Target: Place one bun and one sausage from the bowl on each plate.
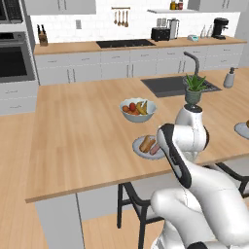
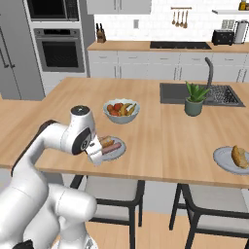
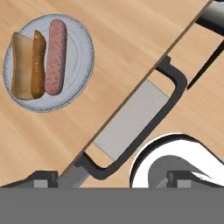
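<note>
A light-grey plate [image 3: 72,89] lies on the wooden island near its front edge, carrying a tan-brown bun [image 3: 26,65] and a pink sausage [image 3: 56,57] side by side. This same plate [image 2: 120,151] [image 1: 138,148] sits just beyond my hand. My gripper [image 3: 110,178] [image 2: 95,155] hangs above the counter's front edge, to the side of that plate, open with nothing between its fingers. A second plate [image 2: 223,158] [image 1: 241,130] lies far to the right and holds a bun [image 2: 239,155]. The bowl is in view.
A pale bowl of fruit [image 2: 121,110] [image 1: 138,110] stands behind the near plate. A potted plant [image 2: 194,99] and a sink [image 2: 214,95] are at the back right. Dark-framed chairs [image 3: 131,122] [image 2: 112,192] sit under the island's front edge.
</note>
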Available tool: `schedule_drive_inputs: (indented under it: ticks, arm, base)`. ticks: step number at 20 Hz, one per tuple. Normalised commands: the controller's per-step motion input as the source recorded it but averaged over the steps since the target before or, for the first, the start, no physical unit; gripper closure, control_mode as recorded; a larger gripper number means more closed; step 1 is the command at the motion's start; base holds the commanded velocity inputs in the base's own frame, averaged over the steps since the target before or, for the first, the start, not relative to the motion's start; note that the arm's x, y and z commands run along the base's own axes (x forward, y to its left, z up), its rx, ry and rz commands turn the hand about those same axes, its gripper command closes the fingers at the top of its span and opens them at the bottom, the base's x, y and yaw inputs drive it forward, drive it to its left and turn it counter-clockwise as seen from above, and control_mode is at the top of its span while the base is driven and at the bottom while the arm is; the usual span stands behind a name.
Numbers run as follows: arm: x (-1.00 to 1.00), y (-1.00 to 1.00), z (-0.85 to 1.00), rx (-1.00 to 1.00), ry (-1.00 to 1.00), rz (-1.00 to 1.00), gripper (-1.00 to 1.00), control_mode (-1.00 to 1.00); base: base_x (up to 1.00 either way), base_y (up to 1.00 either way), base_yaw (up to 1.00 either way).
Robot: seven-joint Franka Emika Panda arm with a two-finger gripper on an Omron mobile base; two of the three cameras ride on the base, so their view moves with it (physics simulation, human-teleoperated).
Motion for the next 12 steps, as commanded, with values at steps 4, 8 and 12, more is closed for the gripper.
schedule_drive_inputs:
  ticks: [4,8,12]
  arm:
    - [0.00,0.00,0.00,0.00,0.00,0.00,-1.00,1.00]
    - [0.00,0.00,0.00,0.00,0.00,0.00,-1.00,1.00]
    - [0.00,0.00,0.00,0.00,0.00,0.00,-1.00,1.00]
  base:
    - [-0.97,-0.63,-0.19]
    - [-0.45,-1.00,-0.32]
    - [0.04,-1.00,-0.24]
